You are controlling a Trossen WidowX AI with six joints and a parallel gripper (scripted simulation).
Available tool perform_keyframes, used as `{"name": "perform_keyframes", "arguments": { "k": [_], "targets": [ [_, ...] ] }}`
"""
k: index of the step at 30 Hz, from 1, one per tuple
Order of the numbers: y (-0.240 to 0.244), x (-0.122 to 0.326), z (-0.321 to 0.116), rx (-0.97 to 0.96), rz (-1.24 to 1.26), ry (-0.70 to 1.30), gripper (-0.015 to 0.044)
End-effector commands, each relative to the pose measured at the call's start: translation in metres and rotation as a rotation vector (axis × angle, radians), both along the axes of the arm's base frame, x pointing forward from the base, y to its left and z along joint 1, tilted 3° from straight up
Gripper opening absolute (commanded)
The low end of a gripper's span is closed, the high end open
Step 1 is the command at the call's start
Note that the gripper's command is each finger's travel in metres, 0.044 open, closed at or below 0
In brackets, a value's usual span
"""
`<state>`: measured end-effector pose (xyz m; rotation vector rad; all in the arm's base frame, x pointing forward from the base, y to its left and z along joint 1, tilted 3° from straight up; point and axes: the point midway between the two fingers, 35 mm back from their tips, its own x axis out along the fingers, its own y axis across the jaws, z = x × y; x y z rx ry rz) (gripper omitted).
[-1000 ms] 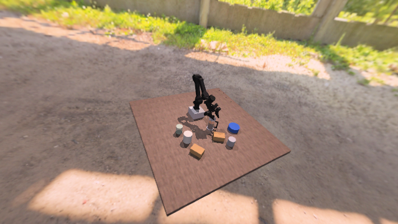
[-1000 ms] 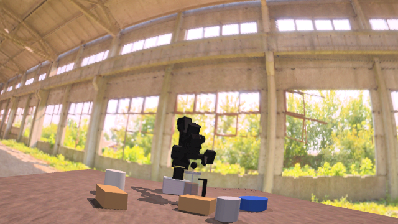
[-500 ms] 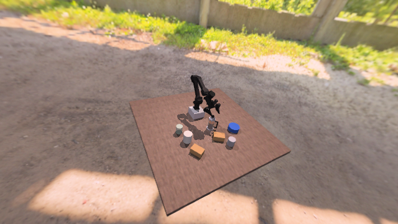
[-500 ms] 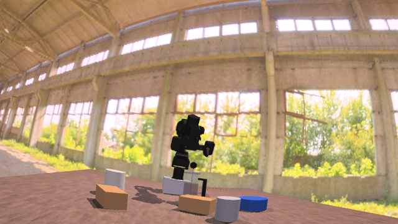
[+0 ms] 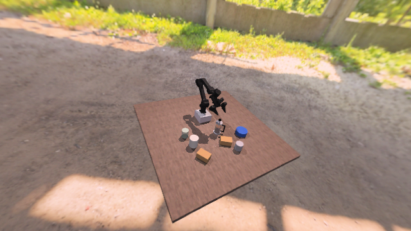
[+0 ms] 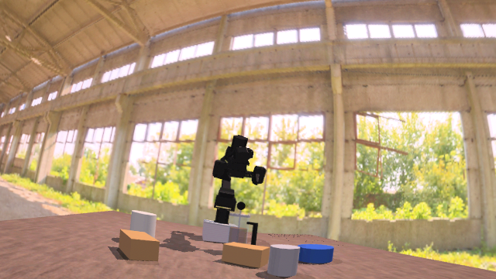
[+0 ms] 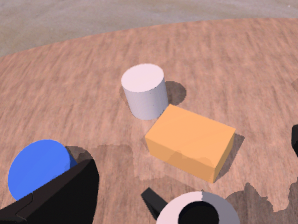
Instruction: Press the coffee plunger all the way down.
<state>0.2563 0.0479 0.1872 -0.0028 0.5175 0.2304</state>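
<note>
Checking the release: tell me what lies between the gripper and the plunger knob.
Nothing: the open gripper hangs above the plunger knob with only air between, seen in the exterior view.

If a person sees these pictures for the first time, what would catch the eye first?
Probably the black arm on its white base at the far side of the brown board, its gripper open and raised above the coffee press. Next, the colours around the press: a blue disc beside it and an orange box just in front.
</note>
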Motion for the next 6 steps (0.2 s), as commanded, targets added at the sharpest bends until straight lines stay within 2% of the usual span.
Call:
{"name": "perform_keyframes", "arguments": {
  "k": [1, 6],
  "targets": [
    [0.0004, -0.0009, 0.0005, -0.002, 0.006, 0.0, 0.044],
    [0.0004, -0.0009, 0.0005, -0.002, 0.006, 0.0, 0.044]
  ]
}}
